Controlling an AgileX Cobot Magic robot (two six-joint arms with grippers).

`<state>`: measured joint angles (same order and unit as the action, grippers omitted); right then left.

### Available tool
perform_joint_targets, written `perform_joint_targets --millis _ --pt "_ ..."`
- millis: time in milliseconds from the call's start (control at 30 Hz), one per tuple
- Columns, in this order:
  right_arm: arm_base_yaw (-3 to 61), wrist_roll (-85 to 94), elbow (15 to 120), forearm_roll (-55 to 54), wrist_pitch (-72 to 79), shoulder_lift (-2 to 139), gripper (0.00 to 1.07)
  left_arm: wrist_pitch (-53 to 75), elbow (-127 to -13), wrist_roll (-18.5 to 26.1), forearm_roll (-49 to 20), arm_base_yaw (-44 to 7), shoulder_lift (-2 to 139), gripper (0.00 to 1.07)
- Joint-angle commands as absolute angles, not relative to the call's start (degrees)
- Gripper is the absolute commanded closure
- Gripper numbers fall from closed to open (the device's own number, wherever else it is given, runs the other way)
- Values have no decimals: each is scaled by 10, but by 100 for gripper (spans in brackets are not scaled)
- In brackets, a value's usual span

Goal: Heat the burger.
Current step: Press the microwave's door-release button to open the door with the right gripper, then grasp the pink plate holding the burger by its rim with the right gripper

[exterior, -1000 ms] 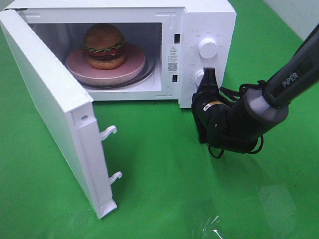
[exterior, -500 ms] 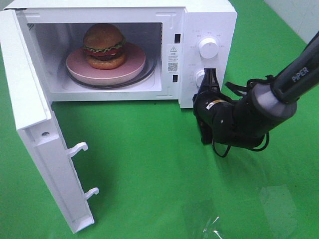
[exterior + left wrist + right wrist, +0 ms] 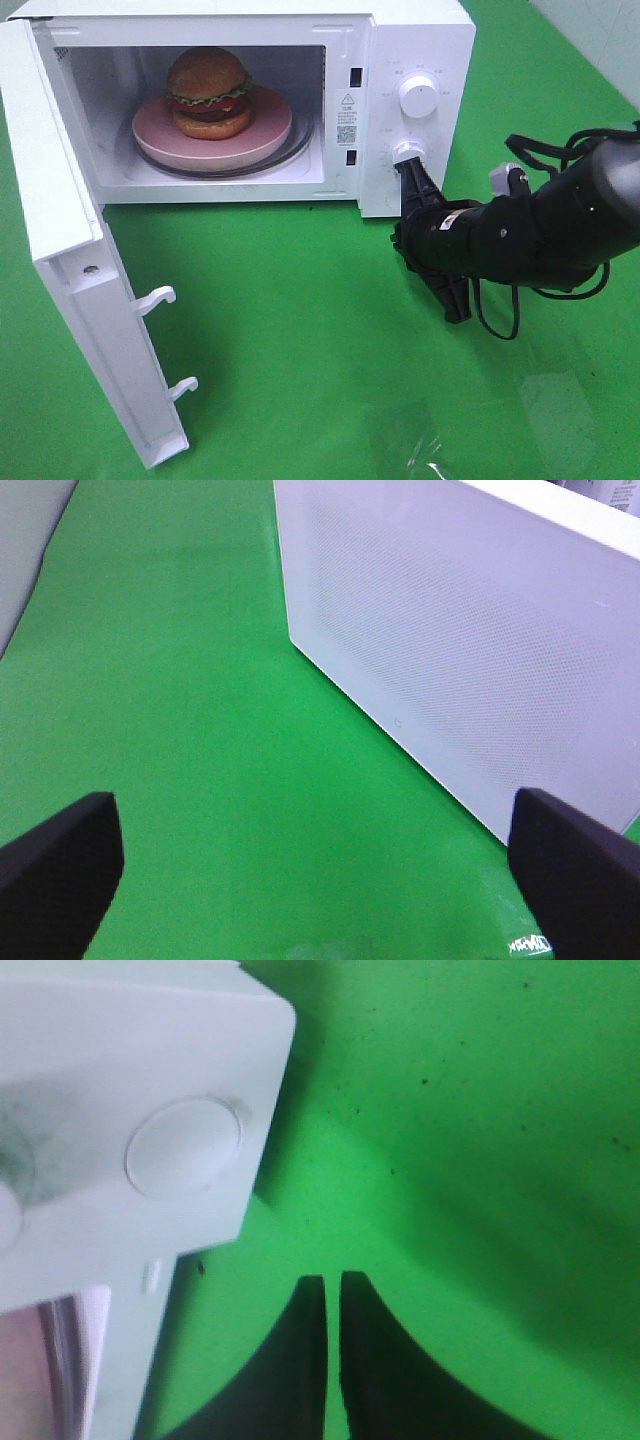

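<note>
Microwave [image 3: 420, 40] door [image 3: 70, 290] has swung wider, now fully open at left; burger [image 3: 208, 92] sits on its plate [image 3: 262, 137] inside, so heating likely waits on closing it. Right gripper [image 3: 412, 172], fingers together, has rolled over beside the lower knob [image 3: 407, 153]; left gripper [image 3: 315, 830] spread wide, empty.
</note>
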<state>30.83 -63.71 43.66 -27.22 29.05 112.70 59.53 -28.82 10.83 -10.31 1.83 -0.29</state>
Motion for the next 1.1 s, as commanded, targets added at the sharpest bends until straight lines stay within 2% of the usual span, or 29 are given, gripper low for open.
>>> perform_joint_targets --millis 33,100,267,500,567,833,1067,1100 --pt "305 -562 433 -248 246 1095 107 592 -285 106 -104 20 -15 3" --pt "305 -454 433 -215 182 1053 107 592 -285 106 -104 20 -15 3" --pt "305 -319 433 -193 75 1006 106 592 -285 106 -104 20 -15 3" --pt "305 -224 433 -193 -23 974 105 592 -285 106 -104 20 -15 3" --pt "305 -143 447 -178 -110 960 105 592 -285 106 -104 20 -15 3" --pt "305 25 495 -123 -272 958 104 592 -285 106 -104 20 -15 3" --pt "305 259 540 -56 -390 958 102 592 -285 106 -104 20 -15 3" --pt "305 354 550 -45 -410 958 102 592 -285 106 -104 20 -15 3"
